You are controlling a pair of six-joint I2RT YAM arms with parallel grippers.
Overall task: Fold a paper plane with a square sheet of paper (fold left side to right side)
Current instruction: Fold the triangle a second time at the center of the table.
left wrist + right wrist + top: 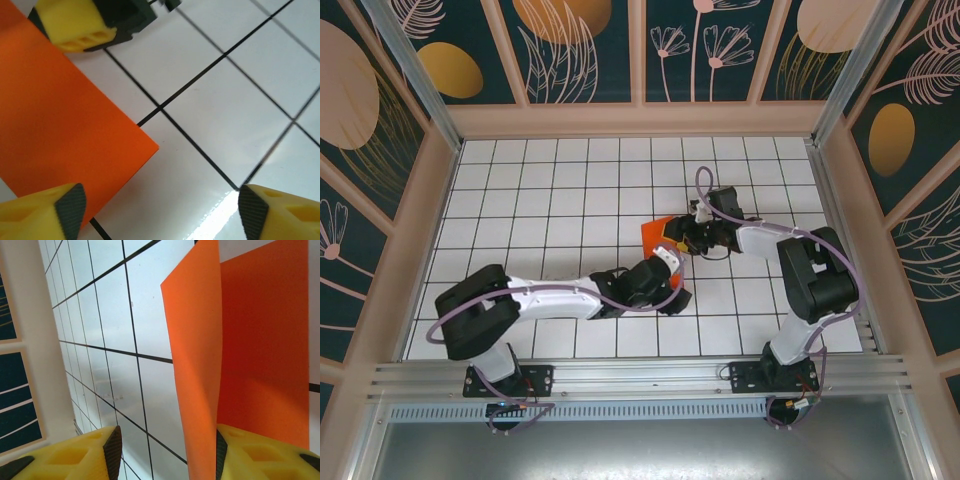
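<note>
Crowding one paper sheet (65,115): two end effectors (159,207) (167,452).

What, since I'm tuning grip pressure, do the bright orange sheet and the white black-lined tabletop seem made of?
The bright orange sheet looks like thin matte paper: one flap stands up in a soft curve, and no glare shows on it. The white black-lined tabletop looks hard and glossy, perhaps laminate or tile: it reflects a bright glare patch.
</note>
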